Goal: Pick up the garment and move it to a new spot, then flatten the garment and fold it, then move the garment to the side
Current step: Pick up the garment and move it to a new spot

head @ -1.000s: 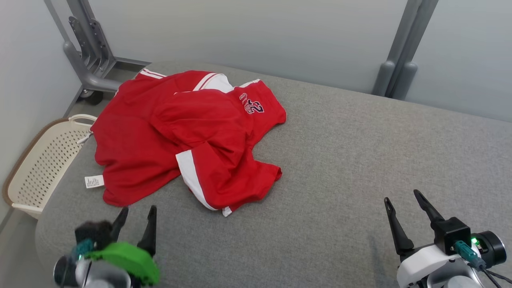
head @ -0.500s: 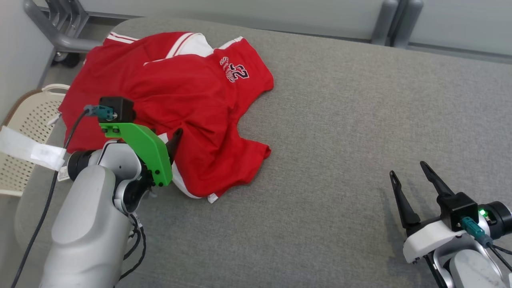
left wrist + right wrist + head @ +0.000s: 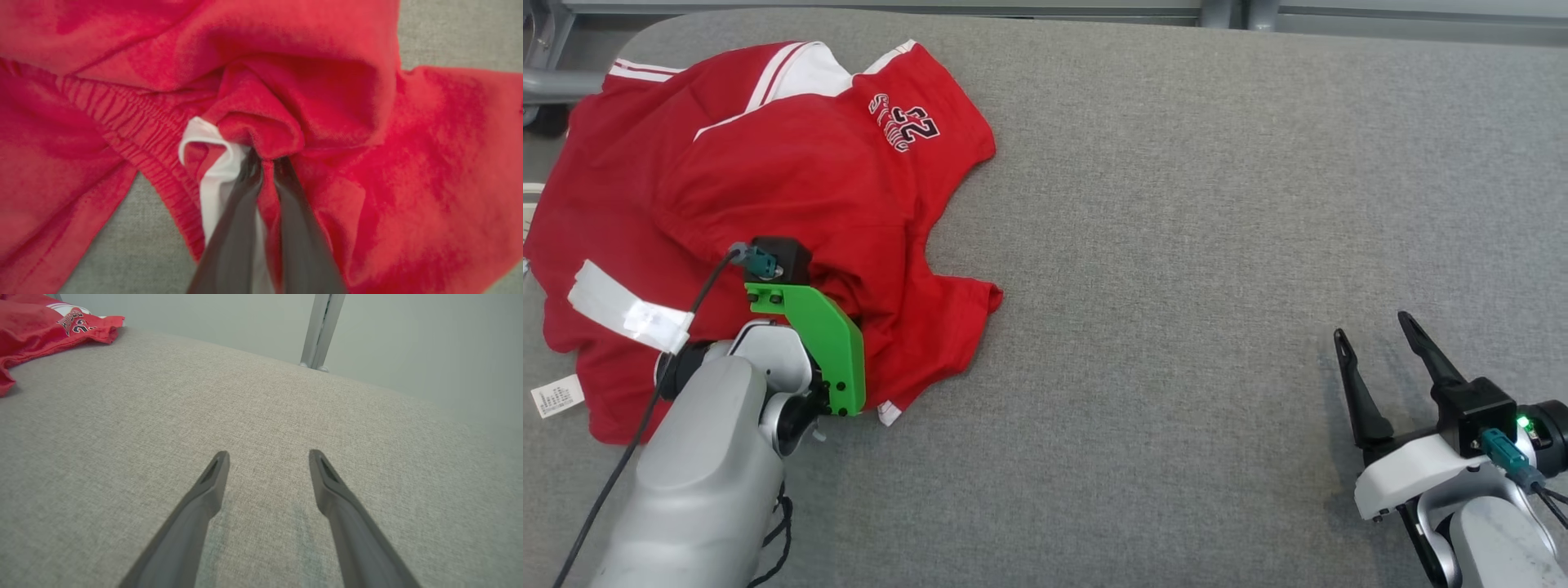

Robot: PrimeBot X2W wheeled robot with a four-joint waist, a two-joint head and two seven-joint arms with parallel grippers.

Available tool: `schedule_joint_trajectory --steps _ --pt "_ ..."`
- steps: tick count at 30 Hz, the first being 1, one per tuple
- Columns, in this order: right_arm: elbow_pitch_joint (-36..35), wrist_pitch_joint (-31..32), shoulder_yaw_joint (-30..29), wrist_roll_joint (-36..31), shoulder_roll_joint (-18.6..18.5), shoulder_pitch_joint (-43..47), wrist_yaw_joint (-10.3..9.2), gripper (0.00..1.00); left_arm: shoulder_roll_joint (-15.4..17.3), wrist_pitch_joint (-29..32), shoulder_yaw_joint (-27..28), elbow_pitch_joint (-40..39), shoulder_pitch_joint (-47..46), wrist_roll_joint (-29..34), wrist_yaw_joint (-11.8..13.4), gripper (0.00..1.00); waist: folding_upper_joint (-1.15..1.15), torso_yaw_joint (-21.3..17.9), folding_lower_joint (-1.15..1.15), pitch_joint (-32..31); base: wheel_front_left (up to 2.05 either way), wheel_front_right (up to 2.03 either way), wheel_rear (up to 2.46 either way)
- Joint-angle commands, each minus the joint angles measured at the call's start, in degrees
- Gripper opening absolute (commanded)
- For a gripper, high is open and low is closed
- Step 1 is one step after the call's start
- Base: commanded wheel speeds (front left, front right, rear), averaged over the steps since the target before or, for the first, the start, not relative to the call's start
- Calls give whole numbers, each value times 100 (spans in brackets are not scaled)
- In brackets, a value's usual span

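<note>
1. The fingers [image 3: 233,228] of the left gripper [image 3: 264,159] are being held nearly together, and a bunched fold of the garment [image 3: 347,122] is being pinched between them, with a strip of white trim [image 3: 212,163] caught alongside.
2. Around the grip, the red cloth is being drawn into radiating creases. The rest of the garment is lying crumpled on the left part of the grey padded surface [image 3: 1176,245], with its label [image 3: 556,396] trailing at the near left.
3. The fingers of the right gripper [image 3: 1374,327] are being held wide apart with nothing between them. It is being kept low over bare surface, well apart from the garment.
4. The step in hand is judged to be the first one: the garment is being taken hold of for the pick-up, and no lift is being shown yet.
5. A lift is being called for next, high enough for the hanging cloth to clear the surface, then a carry toward the open middle. Since only one bunch is being gripped, slipping is being risked.
</note>
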Motion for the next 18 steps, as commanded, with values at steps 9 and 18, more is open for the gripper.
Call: schedule_joint_trajectory --steps 9,18 --pt "204 -20 115 93 243 303 0 100 588 509 -609 -1095 -310 -597 -14 0 12 -11 0 -472 0 0 0" --pt "339 -20 311 214 518 148 0 100 1243 1608 35 -2803 -889 -1831 119 0 12 -659 0 -785 0 0 0"
